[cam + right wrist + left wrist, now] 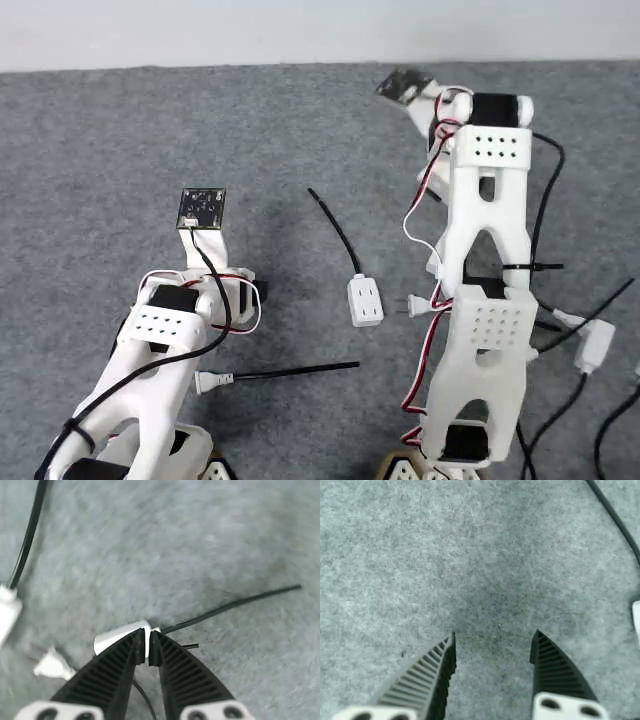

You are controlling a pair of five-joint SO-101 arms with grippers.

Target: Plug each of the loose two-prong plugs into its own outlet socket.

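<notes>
A white block lies on the grey felt surface (pixel 225 540) beyond the tips of the empty right claw (pixel 146 635), its fingers pressed together. The black cord (pixel 235 605) trails away. A plug (pixel 50 666) lies beside the outlet socket (pixel 365 300). The left claw (pixel 495 634) is spread wide, holding nothing.

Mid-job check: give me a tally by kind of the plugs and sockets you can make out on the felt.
Outlet socket on a black cord: 1
Plugs: 2 (corded plug by the left arm; second plug next to the socket)
White blocks outboard of the right arm and below the right jaws, plug or socket unclear: 2
Total: 5
</notes>
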